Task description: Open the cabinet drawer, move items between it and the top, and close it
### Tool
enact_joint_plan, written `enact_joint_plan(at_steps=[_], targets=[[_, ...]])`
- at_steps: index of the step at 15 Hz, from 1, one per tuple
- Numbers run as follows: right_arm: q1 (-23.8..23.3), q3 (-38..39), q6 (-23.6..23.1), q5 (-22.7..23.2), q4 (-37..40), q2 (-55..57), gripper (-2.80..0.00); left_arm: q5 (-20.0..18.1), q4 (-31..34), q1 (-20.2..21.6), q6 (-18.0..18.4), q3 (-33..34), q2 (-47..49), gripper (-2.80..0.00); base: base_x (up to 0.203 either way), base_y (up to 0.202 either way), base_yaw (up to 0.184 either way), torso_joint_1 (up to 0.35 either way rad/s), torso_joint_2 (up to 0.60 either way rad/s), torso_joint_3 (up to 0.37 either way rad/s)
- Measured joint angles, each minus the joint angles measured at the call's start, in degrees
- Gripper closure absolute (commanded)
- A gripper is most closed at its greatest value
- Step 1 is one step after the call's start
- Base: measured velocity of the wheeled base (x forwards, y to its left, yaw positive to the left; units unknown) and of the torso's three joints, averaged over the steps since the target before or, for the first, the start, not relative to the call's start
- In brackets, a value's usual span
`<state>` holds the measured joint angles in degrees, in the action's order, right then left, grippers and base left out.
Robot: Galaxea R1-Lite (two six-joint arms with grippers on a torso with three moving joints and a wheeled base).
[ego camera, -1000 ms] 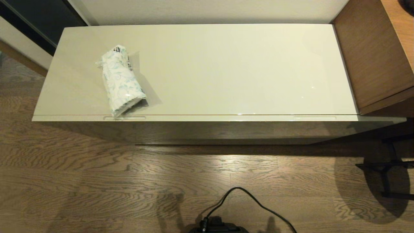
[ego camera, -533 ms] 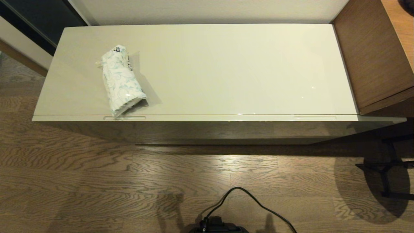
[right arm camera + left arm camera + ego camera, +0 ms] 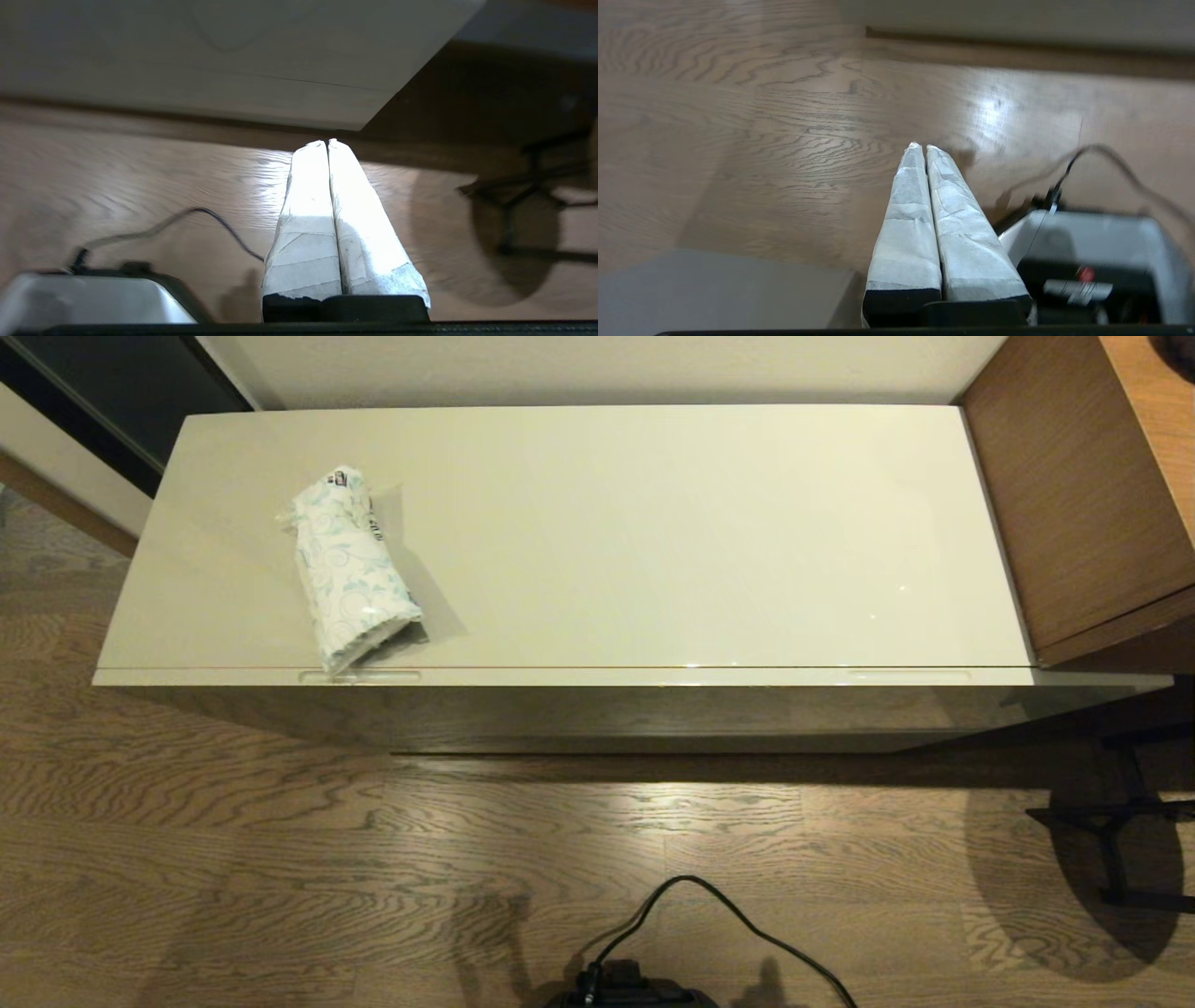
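A tissue pack (image 3: 351,568), white with pale blue swirls, lies on the glossy cream top (image 3: 653,523) at its left, its near end at the front edge. The cabinet drawer (image 3: 560,677) is closed, showing as a thin cream strip with two slot handles. Neither arm appears in the head view. My left gripper (image 3: 920,147) is shut and empty above the wooden floor. The right gripper (image 3: 326,141) is also shut with nothing in it, high over the floor, pointing toward the cabinet's lower front (image 3: 233,88).
Brown wood-grain furniture (image 3: 1092,495) stands against the cabinet's right end. A black cable (image 3: 709,905) runs from my base (image 3: 630,989) across the floor. A dark metal stand (image 3: 1111,831) is on the floor at the right. A dark panel (image 3: 112,383) is at the back left.
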<state>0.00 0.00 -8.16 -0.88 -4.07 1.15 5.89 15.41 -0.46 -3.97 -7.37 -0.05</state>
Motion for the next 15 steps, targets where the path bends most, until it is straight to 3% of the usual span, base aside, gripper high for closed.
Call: enact_joint_plan(at_steps=[2,4,6,10,15], targets=[[0.0,0.0,3.2,0.17,0.2,0.0,0.0,-1.99,-9.49,0.05,-1.37,3.0,-0.02,0.0,0.0,0.0,0.0,0.0,0.0,0.0],[0.0,-0.71,7.73,0.41,5.65,0.0,0.0,-6.94,-16.54,0.0,-1.32,6.03,-0.02,0.0,0.0,0.0,0.0,0.0,0.0,0.0],[0.0,-1.71,7.75,0.62,10.13,0.0,0.0,-5.69,-16.99,0.06,-1.14,6.95,-0.02,0.0,0.0,0.0,0.0,0.0,0.0,0.0],[0.0,-0.58,8.0,0.56,4.8,0.0,0.0,-4.93,-16.99,0.06,4.98,7.21,-0.02,0.0,0.0,0.0,0.0,0.0,0.0,0.0],[0.0,-0.35,7.31,0.63,4.82,0.01,0.0,-6.11,-14.32,0.09,8.09,7.26,0.0,0.0,0.0,0.0,0.0,0.0,0.0,0.0]])
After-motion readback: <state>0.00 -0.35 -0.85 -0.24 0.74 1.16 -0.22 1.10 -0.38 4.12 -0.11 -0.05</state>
